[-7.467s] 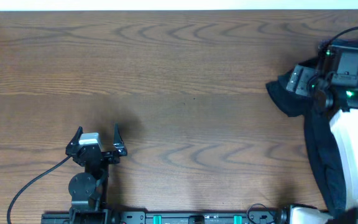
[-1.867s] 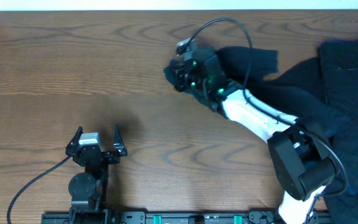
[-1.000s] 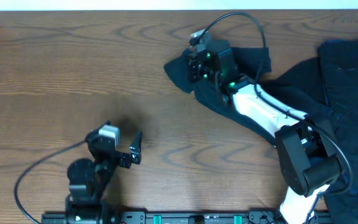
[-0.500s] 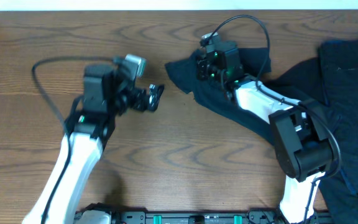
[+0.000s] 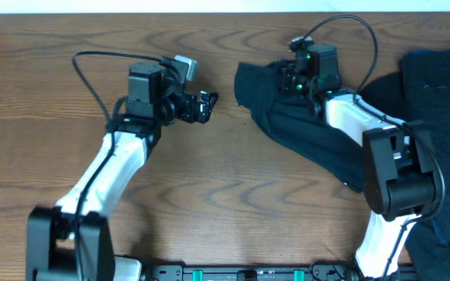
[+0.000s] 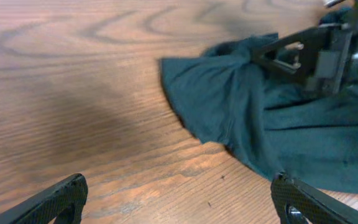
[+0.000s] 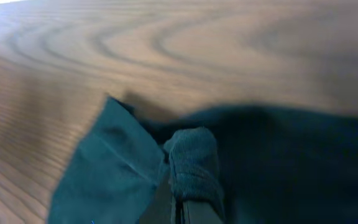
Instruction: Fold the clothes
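Observation:
The clothes show as a dark navy garment (image 5: 311, 129) lying crumpled on the wooden table, trailing from its left corner (image 5: 244, 78) down to the right. My right gripper (image 5: 291, 79) is shut on a bunched fold of this garment (image 7: 191, 158); in the right wrist view the fabric wraps over the closed right gripper (image 7: 178, 208). My left gripper (image 5: 207, 103) hovers open just left of the garment's edge, apart from it. In the left wrist view, the left gripper (image 6: 179, 186) frames bare wood, with the garment (image 6: 229, 106) ahead.
A second heap of dark clothes (image 5: 440, 94) lies at the table's right side, running down toward the front right corner. Bare wood (image 5: 92, 47) spreads left of the garment. The right arm's white link (image 5: 350, 117) lies over the garment.
The left arm has swung up from the front edge and reached right toward the garment. The right gripper has pulled its fold of fabric to the right, and the garment's left corner followed.

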